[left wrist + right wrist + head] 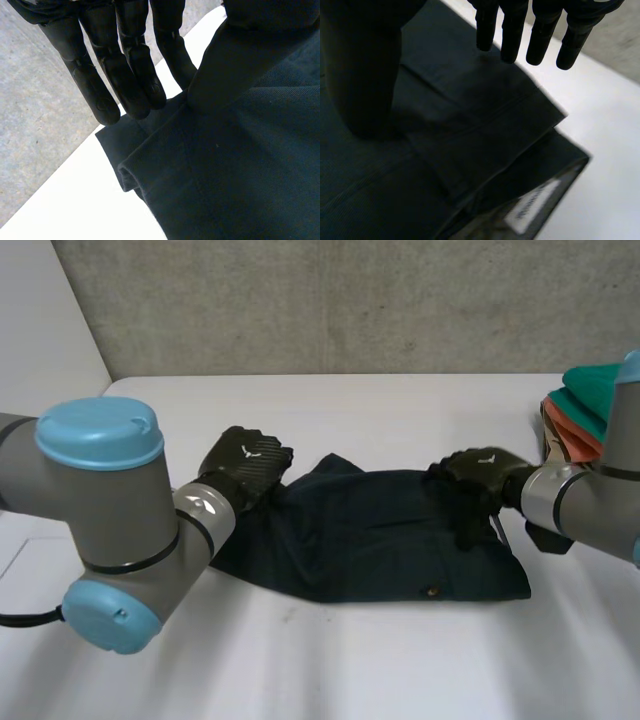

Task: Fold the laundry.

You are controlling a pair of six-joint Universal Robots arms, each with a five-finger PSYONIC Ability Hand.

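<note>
1. The dark garment (370, 540) lies on the white table (400, 670), its left end held up by the left hand. Its long axis runs side to side in front of me, from one arm towards the other. A white label (530, 209) shows inside the band at its right end, and a small stud (432, 591) sits near its near edge.

2. The left hand (245, 462) is at the garment's left end, by the far corner. Its fingers (130, 75) are straight and close together, tips just over the cloth's edge where a small roll of hem has formed. They are closed against the thumb, so I read this hand as shut and holding the cloth.

3. The right hand (482, 472) is at the garment's right end, on the far side of the band. Its fingers (540, 35) are straight and spread, poised above the cloth's far edge. What I take for the thumb (365, 80) lies down on the cloth nearer the middle. I read this hand as open, with no pinch made.

4. So each hand has its own end, and neither is better placed for the other's. In my judgement the next move turns on that axis. The cloth lies under and nearward of both sets of fingertips, so the right hand must still close on its far corner before anything folds.

5. Beyond the garment's right end, well apart from it, is a stack of folded clothes (585, 405).
</note>
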